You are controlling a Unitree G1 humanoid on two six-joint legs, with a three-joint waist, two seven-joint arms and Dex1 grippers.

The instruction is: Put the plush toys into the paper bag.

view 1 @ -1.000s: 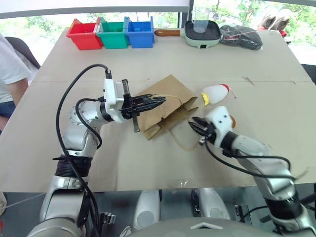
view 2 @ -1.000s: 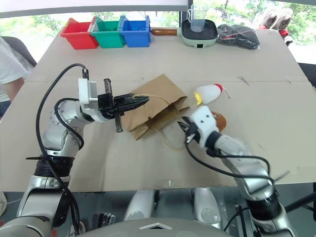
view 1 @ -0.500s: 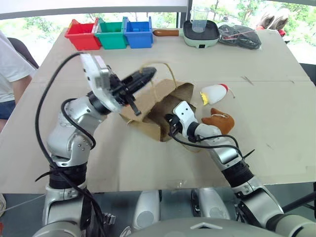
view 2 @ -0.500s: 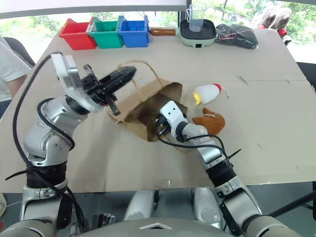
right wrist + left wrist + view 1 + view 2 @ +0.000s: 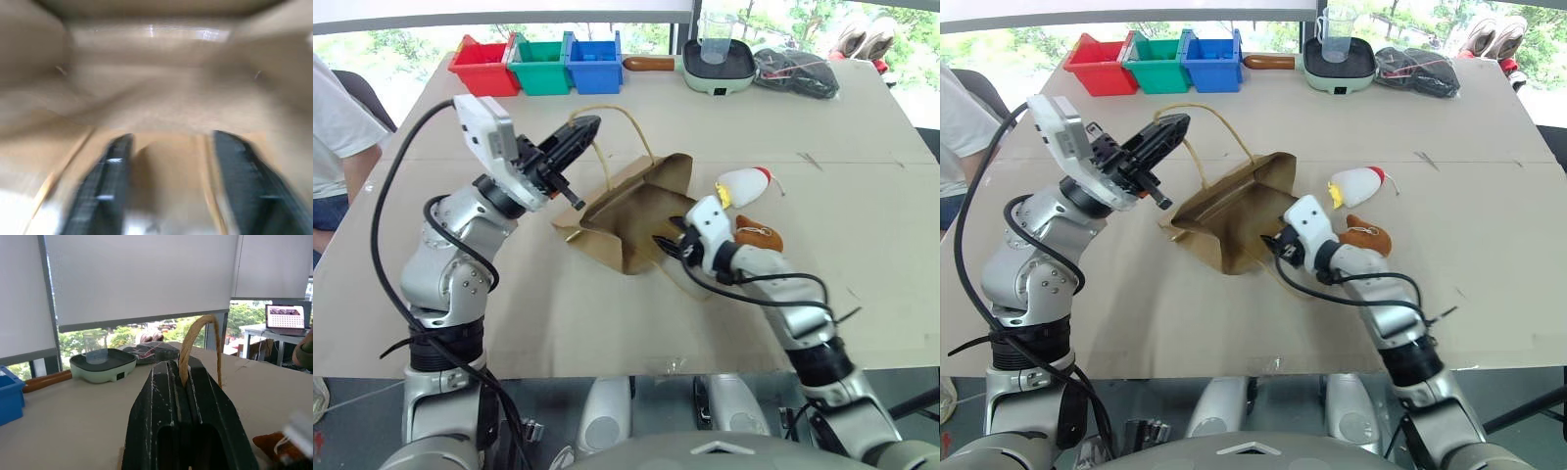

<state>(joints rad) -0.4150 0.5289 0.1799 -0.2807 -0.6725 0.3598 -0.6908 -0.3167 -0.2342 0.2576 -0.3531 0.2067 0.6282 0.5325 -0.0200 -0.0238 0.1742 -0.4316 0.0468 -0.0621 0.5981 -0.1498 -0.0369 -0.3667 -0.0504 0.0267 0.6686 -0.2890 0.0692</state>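
The paper bag lies on its side mid-table with its mouth held open toward the right. My left gripper is raised above it, shut on one tan loop handle and holding that side up. At the bag's mouth sits my right gripper, open; its fingers stand apart with nothing between them, facing the bag's brown inside. Of the plush toys, the white one with a yellow beak and red end lies right of the bag. The brown one rests just behind my right wrist.
Red, green and blue bins line the far left edge. A green electric pan with a clear cup and a dark bundle stand at the far right. A person in white is at the left.
My left gripper has lifted the handle up and back, pulling the bag's mouth open. My right gripper has moved left to the mouth and spread its fingers, uncovering the brown toy.
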